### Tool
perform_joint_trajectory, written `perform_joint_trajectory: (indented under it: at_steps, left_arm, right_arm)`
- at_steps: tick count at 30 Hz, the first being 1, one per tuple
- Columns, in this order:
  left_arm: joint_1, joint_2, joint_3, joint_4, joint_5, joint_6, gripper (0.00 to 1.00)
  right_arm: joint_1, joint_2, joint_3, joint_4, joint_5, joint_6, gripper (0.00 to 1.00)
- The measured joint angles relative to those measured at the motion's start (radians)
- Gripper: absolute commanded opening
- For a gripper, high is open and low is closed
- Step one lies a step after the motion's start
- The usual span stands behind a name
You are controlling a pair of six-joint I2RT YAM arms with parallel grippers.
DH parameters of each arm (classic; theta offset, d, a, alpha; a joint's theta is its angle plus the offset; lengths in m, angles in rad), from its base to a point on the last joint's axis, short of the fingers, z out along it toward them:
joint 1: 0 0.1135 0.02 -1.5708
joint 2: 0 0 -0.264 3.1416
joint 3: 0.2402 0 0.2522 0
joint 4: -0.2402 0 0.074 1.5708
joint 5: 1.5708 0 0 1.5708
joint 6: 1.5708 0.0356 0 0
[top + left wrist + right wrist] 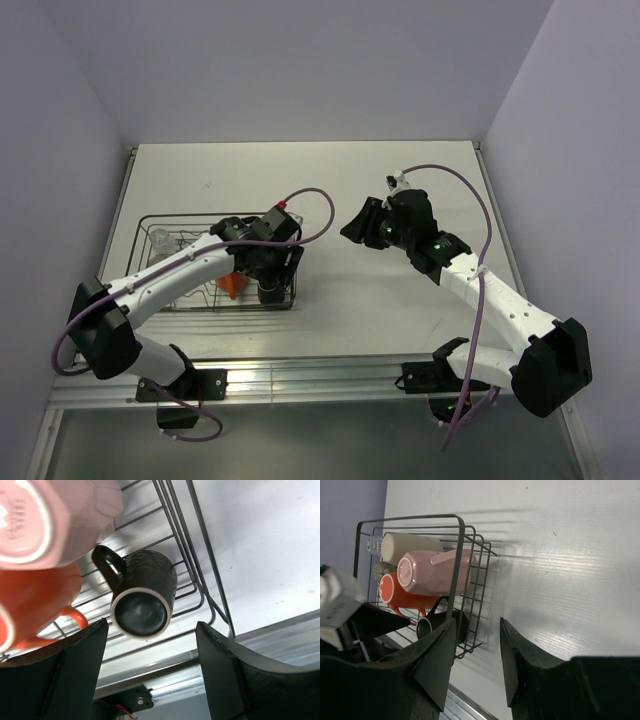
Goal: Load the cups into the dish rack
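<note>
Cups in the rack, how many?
6, all in the rack. Right wrist view: clear glass and beige tumbler farthest, olive cup and pink mug next, then orange mug, dark mug nearest, at the corner. More could be hidden behind them.

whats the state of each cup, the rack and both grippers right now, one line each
dish rack, holds all six cups
left gripper, open, above the dark brown mug, holding nothing
right gripper, open, empty
dark brown mug, in the rack, ungripped
pink mug, in the rack
orange mug, in the rack
beige tumbler, in the rack
olive-green cup, in the rack
clear glass, in the rack
</note>
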Motion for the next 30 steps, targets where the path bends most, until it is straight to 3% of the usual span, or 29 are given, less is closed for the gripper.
perform_joint_trajectory:
  at_steps: [10, 15, 17, 19, 23, 25, 28, 30]
  left_arm:
    - [-0.001, -0.140, 0.225, -0.062, -0.119, -0.032, 0.83]
    - [-0.002, -0.277, 0.243, -0.042, -0.231, -0.052, 0.90]
    - [-0.002, -0.333, 0.242, -0.020, -0.275, -0.056, 0.99]
    - [-0.002, -0.389, 0.222, 0.027, -0.314, -0.064, 0.99]
    - [-0.002, -0.503, 0.135, 0.134, -0.358, -0.063, 0.99]
    - [-0.002, -0.541, 0.085, 0.184, -0.365, -0.061, 0.99]
    - [-0.002, -0.573, 0.026, 0.247, -0.367, -0.044, 0.99]
    - [-0.002, -0.575, -0.006, 0.285, -0.365, -0.032, 0.99]
  right_arm:
    - [0.000, 0.000, 0.014, -0.023, 0.007, -0.011, 0.48]
    - [0.000, -0.019, 0.040, -0.036, 0.023, -0.024, 0.50]
    - [0.000, -0.053, 0.043, -0.042, 0.042, -0.030, 0.52]
    - [0.000, -0.097, 0.043, -0.050, 0.067, -0.036, 0.54]
    - [-0.002, -0.204, 0.052, -0.057, 0.135, -0.045, 0.67]
    - [-0.002, -0.263, 0.055, -0.058, 0.179, -0.045, 0.82]
    - [-0.004, -0.375, 0.054, -0.059, 0.257, -0.049, 0.94]
    - [-0.004, -0.464, 0.054, -0.057, 0.317, -0.054, 0.96]
